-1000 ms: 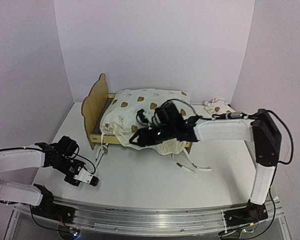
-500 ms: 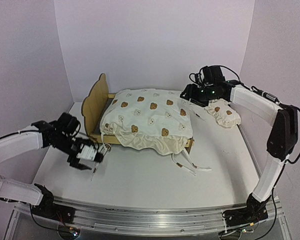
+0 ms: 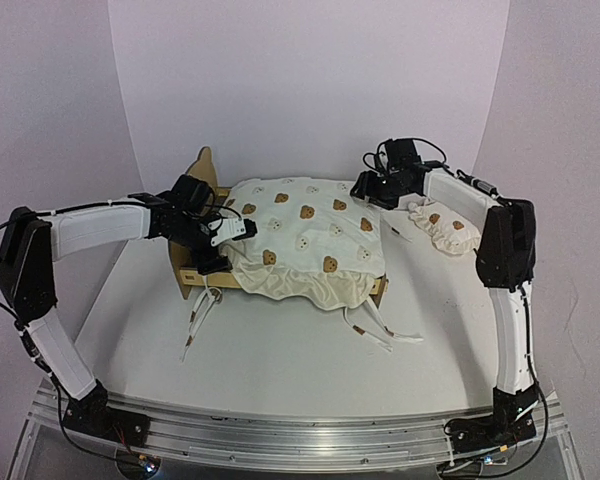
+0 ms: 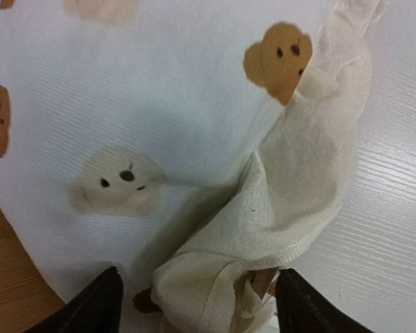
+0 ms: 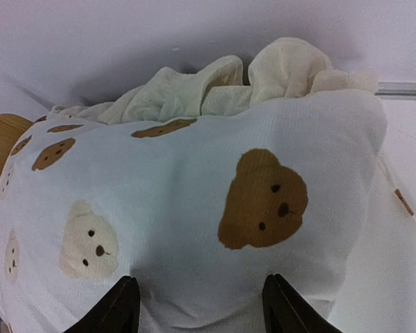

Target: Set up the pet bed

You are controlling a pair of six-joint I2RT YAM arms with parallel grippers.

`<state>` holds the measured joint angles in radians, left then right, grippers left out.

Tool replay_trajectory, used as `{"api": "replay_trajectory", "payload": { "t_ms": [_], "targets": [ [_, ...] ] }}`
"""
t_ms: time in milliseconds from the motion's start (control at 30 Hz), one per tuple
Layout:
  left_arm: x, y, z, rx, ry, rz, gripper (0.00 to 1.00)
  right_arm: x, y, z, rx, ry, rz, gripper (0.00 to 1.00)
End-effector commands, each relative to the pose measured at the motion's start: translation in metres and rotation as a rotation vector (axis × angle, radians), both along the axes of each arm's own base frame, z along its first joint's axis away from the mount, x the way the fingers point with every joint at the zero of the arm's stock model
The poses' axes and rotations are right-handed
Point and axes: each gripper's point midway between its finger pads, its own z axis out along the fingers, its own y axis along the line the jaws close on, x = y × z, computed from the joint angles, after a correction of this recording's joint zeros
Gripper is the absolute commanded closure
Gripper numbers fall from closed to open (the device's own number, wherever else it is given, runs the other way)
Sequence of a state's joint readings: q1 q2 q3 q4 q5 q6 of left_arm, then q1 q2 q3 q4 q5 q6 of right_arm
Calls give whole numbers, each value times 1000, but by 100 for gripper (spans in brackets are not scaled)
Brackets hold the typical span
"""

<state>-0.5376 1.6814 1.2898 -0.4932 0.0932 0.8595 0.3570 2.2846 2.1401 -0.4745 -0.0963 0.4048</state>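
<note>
Currently pet bed (image 3: 202, 172) centre-left, top view, bear-print cushion (image 3: 300, 235) overhanging front rail. Left gripper (image 4: 197, 305), right gripper (image 5: 201, 305) spread wide, empty, over cushion ends. Risk: uneven push slides cushion off frame.

The pet bed (image 3: 204, 166) is pale bare wood, smooth and matt. On it, the cushion (image 3: 310, 225) is cream cloth with a fine ribbed weave and flat printed bears. Its plain underside (image 4: 291, 180) looks coarser and softer. The small pillow (image 3: 442, 225) is the same printed cloth. The white table (image 4: 395, 208) shows a faint grain with a slight sheen. The front rail (image 3: 300, 438) is brushed metal.
</note>
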Motion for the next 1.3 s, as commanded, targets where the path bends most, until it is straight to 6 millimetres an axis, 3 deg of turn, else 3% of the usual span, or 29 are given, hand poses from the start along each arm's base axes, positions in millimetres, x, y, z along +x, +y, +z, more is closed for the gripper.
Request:
{"api": "replay_trajectory", "payload": {
  "t_ms": [0, 167, 333, 433, 600, 733, 900, 1033, 1067, 1133, 1200, 1267],
  "targets": [
    [13, 7, 1, 40, -37, 62, 34, 5, 16, 9, 59, -14, 64, 43],
    [21, -3, 5, -1, -37, 65, 63, 6, 15, 0, 40, -14, 63, 68],
    [17, 1, -2, 16, -27, 62, 97, 15, 17, 3, 45, -64, 64, 92],
    [13, 7, 0, 36, -29, 62, 100, 24, 19, 12, 63, -115, 60, 100],
    [2, 14, 40, 8, -105, 1, 100, 45, 22, 48, 104, -259, 36, 100],
    [-28, 25, 51, 29, -131, -87, 100, 60, 23, 61, 159, -355, -3, 100],
    [-59, 36, 34, 64, -98, -158, 100, 72, 29, 45, 205, -354, -16, 100],
    [-64, 44, 6, 113, -62, -161, 100, 70, 27, 23, 181, -317, -24, 99],
    [-64, 45, 0, 128, -53, -159, 100, 68, 25, 19, 167, -310, -26, 95],
    [-64, 48, -15, 168, -20, -162, 95, 63, 24, 14, 149, -288, -19, 77],
    [-67, 51, -24, 197, 26, -170, 83, 53, 24, 13, 127, -254, 11, 57],
    [-73, 53, -27, 213, 57, -188, 69, 42, 20, 17, 84, -236, 33, 46]
  ]
}}
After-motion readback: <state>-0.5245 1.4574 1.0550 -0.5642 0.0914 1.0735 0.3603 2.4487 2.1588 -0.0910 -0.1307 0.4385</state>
